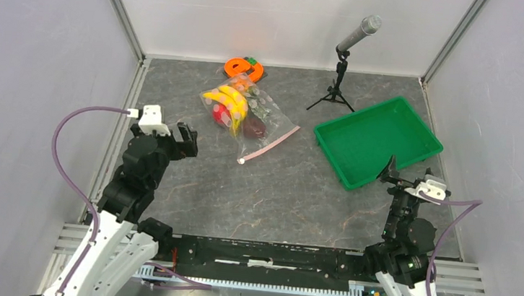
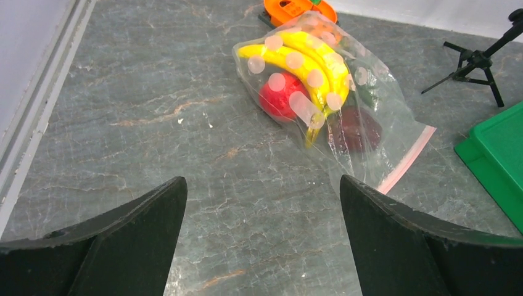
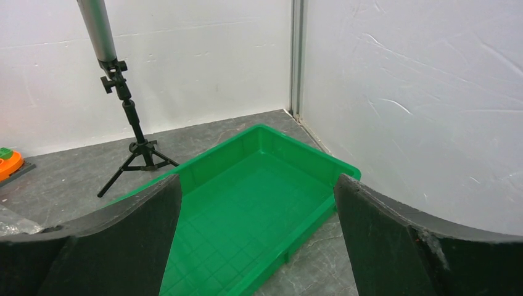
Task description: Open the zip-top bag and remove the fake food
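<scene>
The zip-top bag (image 1: 248, 114) lies on the table behind the middle, pink zip strip (image 1: 268, 143) at its near right edge. It also shows in the left wrist view (image 2: 382, 117). Inside are a yellow banana bunch (image 2: 308, 58), a red apple (image 2: 280, 98) and a dark maroon fruit (image 2: 361, 129). A pineapple cannot be made out. My left gripper (image 1: 189, 141) is open and empty, to the near left of the bag, apart from it. My right gripper (image 1: 389, 171) is open and empty at the near edge of the green tray (image 1: 359, 161).
An orange "e"-shaped object (image 1: 241, 66) lies just behind the bag. A microphone on a small black tripod (image 1: 338, 79) stands at the back, left of the tray. White walls close in the back and both sides.
</scene>
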